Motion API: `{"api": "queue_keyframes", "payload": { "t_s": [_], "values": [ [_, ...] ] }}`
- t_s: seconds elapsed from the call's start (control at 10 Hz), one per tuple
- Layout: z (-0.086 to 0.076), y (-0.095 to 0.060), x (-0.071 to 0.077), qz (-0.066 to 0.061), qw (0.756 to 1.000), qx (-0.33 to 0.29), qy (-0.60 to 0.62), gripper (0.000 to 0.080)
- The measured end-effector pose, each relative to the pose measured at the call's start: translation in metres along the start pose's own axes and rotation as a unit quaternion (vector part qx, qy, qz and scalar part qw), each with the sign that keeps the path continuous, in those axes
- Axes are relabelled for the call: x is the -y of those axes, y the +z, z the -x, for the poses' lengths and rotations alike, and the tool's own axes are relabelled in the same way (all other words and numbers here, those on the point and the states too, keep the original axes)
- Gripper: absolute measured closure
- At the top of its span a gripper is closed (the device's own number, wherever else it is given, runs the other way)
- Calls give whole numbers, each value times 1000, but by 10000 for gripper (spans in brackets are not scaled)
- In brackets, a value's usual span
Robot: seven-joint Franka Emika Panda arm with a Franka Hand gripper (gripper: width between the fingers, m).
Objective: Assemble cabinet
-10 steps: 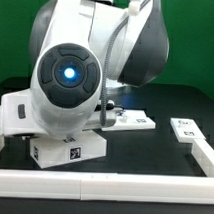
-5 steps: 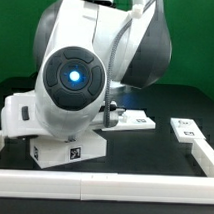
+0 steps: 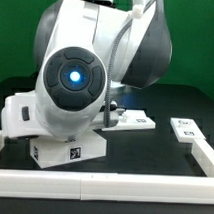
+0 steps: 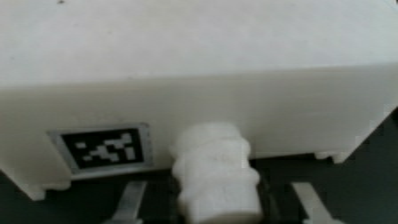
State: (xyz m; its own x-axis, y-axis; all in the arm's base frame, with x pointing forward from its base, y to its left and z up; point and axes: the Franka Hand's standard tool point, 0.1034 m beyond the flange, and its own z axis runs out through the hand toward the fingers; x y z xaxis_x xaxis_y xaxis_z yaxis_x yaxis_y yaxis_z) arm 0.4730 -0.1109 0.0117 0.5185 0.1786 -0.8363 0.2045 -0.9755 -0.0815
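Observation:
The cabinet (image 4: 196, 100) is a large white box that fills most of the wrist view, with a square black-and-white tag (image 4: 107, 148) on its face. A rounded white knob-like part (image 4: 217, 175) sticks out from it towards the camera. My gripper (image 4: 219, 203) straddles this part, with a grey finger (image 4: 134, 203) on each side and a dark pad pressed between each finger and the part. In the exterior view the arm's big white wrist (image 3: 71, 79) hides the gripper. Only the cabinet's lower tagged corner (image 3: 71, 151) shows below it.
A small white tagged part (image 3: 184, 129) lies at the exterior view's right. Another flat white tagged piece (image 3: 135, 120) lies behind the arm. A white rail (image 3: 102, 183) borders the black table along the front and the right side (image 3: 207, 149).
The arm shifted slightly between one second ago and half a second ago. Since then my gripper has closed most of the way.

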Motion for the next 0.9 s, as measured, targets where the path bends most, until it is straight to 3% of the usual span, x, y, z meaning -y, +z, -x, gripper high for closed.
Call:
{"api": "queue_keyframes", "payload": {
  "t_s": [0.1, 0.4, 0.6, 0.8, 0.9],
  "values": [
    [2, -5, -1, -2, 1000, -5, -4, 600],
    [27, -36, -2, -3, 999, -31, -20, 600],
    [58, -69, -3, 4, 996, -88, -21, 600],
    [66, -95, -9, 2, 984, -180, -15, 600],
    [64, -91, -9, 8, 976, -215, -14, 600]
  ]
}}
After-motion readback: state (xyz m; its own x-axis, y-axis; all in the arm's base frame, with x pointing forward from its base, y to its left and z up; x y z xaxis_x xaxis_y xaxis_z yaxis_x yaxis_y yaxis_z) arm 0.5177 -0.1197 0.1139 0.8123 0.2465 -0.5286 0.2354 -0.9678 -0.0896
